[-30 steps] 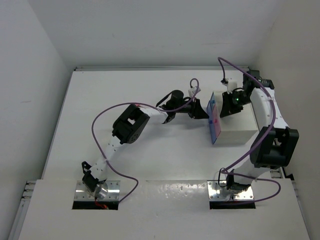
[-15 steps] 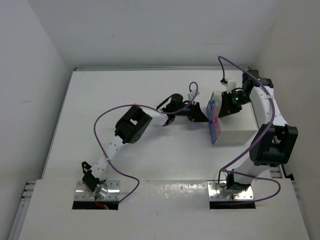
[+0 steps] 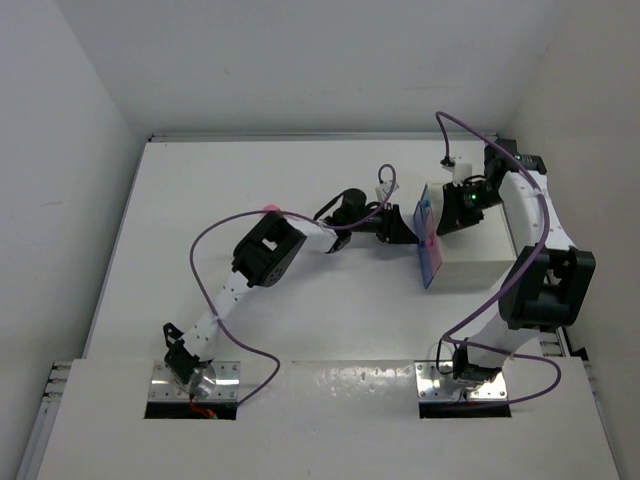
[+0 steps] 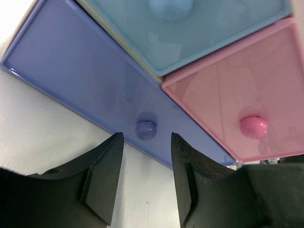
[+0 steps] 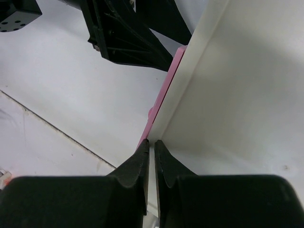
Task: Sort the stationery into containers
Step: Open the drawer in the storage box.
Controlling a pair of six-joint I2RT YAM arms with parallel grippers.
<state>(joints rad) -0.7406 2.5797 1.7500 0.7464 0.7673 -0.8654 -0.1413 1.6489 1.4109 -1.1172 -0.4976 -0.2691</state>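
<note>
The white cabinet [image 3: 482, 262] stands at the right, its drawer fronts facing left. In the left wrist view I see a blue drawer [image 4: 85, 76] with its knob [image 4: 146, 128], a pink drawer [image 4: 237, 90] with a pink knob [image 4: 253, 125], and a pale blue drawer [image 4: 199, 28] above, all pushed in. My left gripper [image 4: 145, 137] [image 3: 410, 230] is open, its jaws either side of the blue knob and just short of it. My right gripper [image 5: 151, 142] [image 3: 448, 218] is shut and rests on the cabinet's top front edge [image 5: 190, 80]. No stationery is clearly in view.
Walls enclose the table on the left, back and right; the cabinet stands close to the right wall. The left arm [image 5: 123, 33] reaches across the middle of the table. A small pink spot [image 3: 268, 211] shows by its elbow; I cannot tell what it is.
My left arm has sunk a little, and its gripper has opened wider by the drawer fronts. The right gripper has stayed on the cabinet top.
</note>
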